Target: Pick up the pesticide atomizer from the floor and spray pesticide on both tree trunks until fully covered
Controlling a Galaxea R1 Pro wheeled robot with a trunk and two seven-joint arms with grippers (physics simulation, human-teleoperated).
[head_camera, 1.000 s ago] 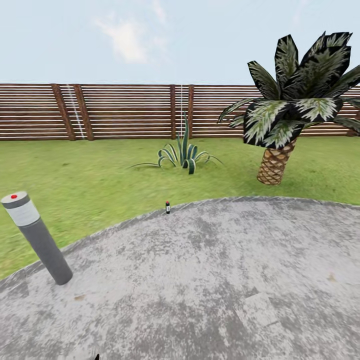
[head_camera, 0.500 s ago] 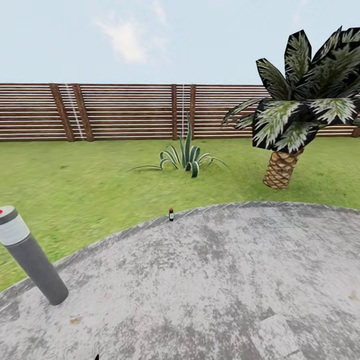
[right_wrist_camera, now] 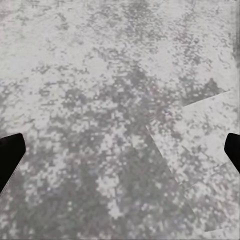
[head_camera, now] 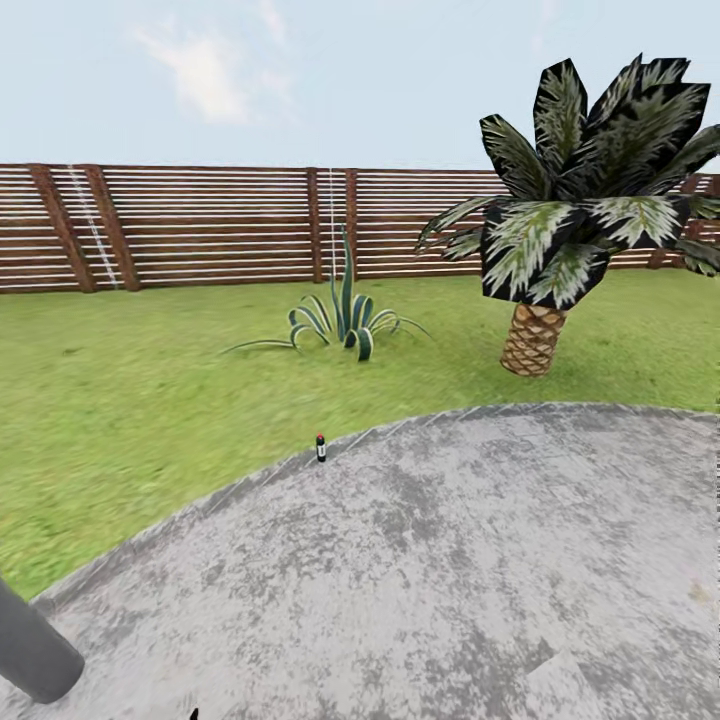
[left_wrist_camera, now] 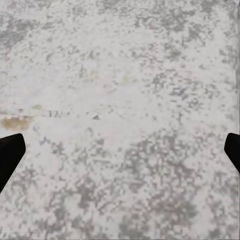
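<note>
1. Left claw [left_wrist_camera: 120, 150]: its two black fingertips [left_wrist_camera: 10, 155] sit at opposite edges of the left wrist view, spread wide. Nothing is between them. Below is mottled grey stone paving [left_wrist_camera: 130, 90] with a small yellowish stain [left_wrist_camera: 14, 121] on it.
2. Right claw [right_wrist_camera: 120, 150]: same posture in the right wrist view, black fingertips [right_wrist_camera: 10, 155] far apart at the edges, holding nothing. Grey paving lies beneath, and a paler slab patch [right_wrist_camera: 210, 125] with straight edges is set into it.
3. Head view, nearest ground: a broad round-edged area of grey stone paving takes up the lower half. A grey post [head_camera: 30, 655] leans in at the lower left corner, its top out of frame.
4. Pesticide atomizer [head_camera: 321, 447]: stands upright on the floor at the paving's curved far edge, right where the stone meets the grass, a little left of centre. Small dark bottle, pale label, reddish top. Well apart from both claws.
5. Beyond it: green lawn [head_camera: 150, 400] of the garden. A spiky agave-like plant [head_camera: 345, 320] grows in the grass behind the atomizer.
6. To the right: a short palm [head_camera: 560, 240] with a scaly brown trunk and dark, white-streaked fronds.
7. Farthest: a brown horizontal-slat fence [head_camera: 220, 225] runs across the whole width, with pale sky and thin cloud above.
</note>
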